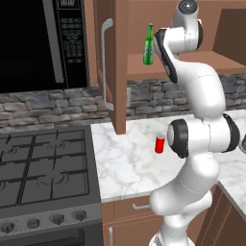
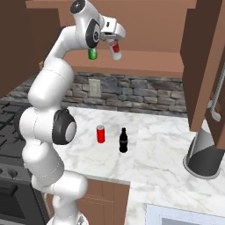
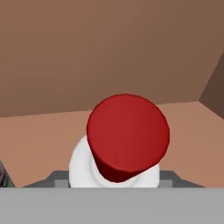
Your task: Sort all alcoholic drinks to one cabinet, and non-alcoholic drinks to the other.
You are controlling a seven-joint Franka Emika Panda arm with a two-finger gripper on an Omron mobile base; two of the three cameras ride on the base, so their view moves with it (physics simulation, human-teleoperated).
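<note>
Right base view, upper middle of the frame, shows you the jaws gripping the white bottle [image 2: 115, 48], tilted above the cabinet [image 2: 149, 66] shelf just beside the green bottle [image 2: 92, 53], so both alcoholic drinks share 1 cabinet.

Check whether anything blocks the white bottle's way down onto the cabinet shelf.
Nothing visible does. The gripper holds the white bottle tilted over the open cabinet shelf. The green bottle stands on that shelf beside it, to the side rather than underneath; the shelf ahead looks bare.
</note>
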